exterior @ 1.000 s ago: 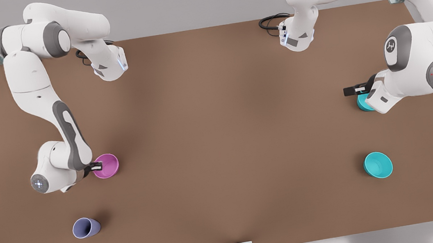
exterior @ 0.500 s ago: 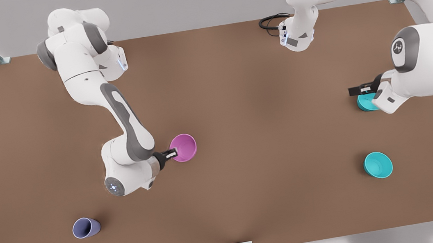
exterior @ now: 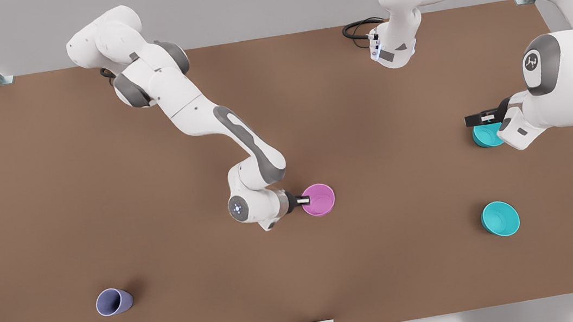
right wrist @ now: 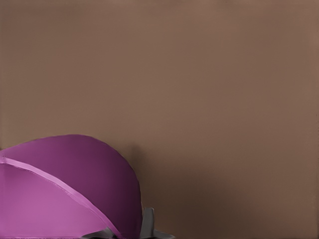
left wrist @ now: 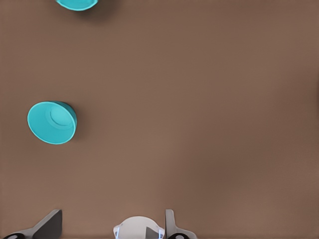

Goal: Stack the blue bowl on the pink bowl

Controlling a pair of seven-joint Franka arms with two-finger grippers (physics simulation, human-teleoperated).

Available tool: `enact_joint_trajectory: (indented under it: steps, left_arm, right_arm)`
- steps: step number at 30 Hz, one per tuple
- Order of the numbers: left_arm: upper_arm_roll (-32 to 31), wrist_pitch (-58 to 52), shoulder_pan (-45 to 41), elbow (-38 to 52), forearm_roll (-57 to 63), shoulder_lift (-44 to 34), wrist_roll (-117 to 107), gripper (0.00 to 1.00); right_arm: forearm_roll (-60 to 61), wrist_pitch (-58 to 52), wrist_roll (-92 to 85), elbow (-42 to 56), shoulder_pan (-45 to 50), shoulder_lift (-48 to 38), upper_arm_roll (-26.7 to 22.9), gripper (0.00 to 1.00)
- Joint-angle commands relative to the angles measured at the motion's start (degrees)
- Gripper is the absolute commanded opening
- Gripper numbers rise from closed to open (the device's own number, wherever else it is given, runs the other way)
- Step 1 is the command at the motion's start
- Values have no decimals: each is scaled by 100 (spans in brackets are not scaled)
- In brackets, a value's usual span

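Observation:
The pink bowl (exterior: 319, 199) hangs near the table's middle, and my right gripper (exterior: 303, 200) is shut on the rim on the side toward the front view's left. In the right wrist view the pink bowl (right wrist: 60, 189) sits close in front of the right gripper (right wrist: 134, 231). The blue bowl (exterior: 500, 218) stands alone at the front view's right, nearer the front edge. My left gripper (exterior: 478, 119) hovers open by the darker teal bowl (exterior: 484, 136), far from the blue one. In its wrist view the left gripper (left wrist: 113, 215) holds nothing.
A lavender cup (exterior: 113, 301) lies at the front left. The left wrist view holds two cyan bowls (left wrist: 52, 122) (left wrist: 77, 4); I cannot tell which is which. A black cable (exterior: 358, 29) lies at the back edge.
The right arm has carried the pink bowl from the front view's left toward the table's middle. The left gripper drifted slightly rightward over the teal bowl.

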Motion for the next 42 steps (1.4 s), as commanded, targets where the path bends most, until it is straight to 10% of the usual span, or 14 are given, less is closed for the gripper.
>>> enact_joint_trajectory:
  steps: [1, 7, 12, 16, 17, 20, 22, 37, 40, 42]
  left_arm:
    - [-1, 19, 0, 2, 4, -7, 41, 100]
    - [-1, 10, 0, 2, 4, -7, 32, 100]
    - [-1, 581, 176, -15, -13, 239, 41, 100]
    - [25, 1925, 835, 125, 13, 933, 1455, 100]
    - [43, 2111, 1090, 757, 4, 1565, 1894, 100]
    - [34, 2935, 1310, 2165, -22, 2998, 2229, 100]
    - [26, 3736, 1547, 2305, -628, 3596, 2238, 100]
    - [26, 4695, 1670, 2323, -1191, 4625, 2220, 100]
    - [26, 4677, 1662, 2173, -1455, 4625, 2150, 57]
    - [26, 4677, 1653, 2156, -1455, 4616, 2141, 46]
  right_arm:
    - [-26, 550, 1235, -1, 2, -2, 7, 100]
    - [1, -363, 1288, -651, -332, -1214, -45, 100]
    - [-1738, -4730, -1557, -389, -859, -1865, -2857, 100]
    - [-3146, -6023, -3977, 675, -1132, -1996, -4299, 100]
    - [-3400, -6208, -3959, 588, -1193, -2655, -4107, 100]
    - [-5220, -5787, -2617, -1019, -2696, -4966, -636, 100]
    - [-5194, -5295, -2377, -1679, -2995, -5284, -257, 100]
    - [-5141, -4855, -2386, -2190, -3145, -5407, -230, 100]
    - [-5141, -4917, -2421, -2155, -3022, -5249, -265, 100]
    - [-5185, -5031, -2500, -1628, -3039, -5029, -274, 100]
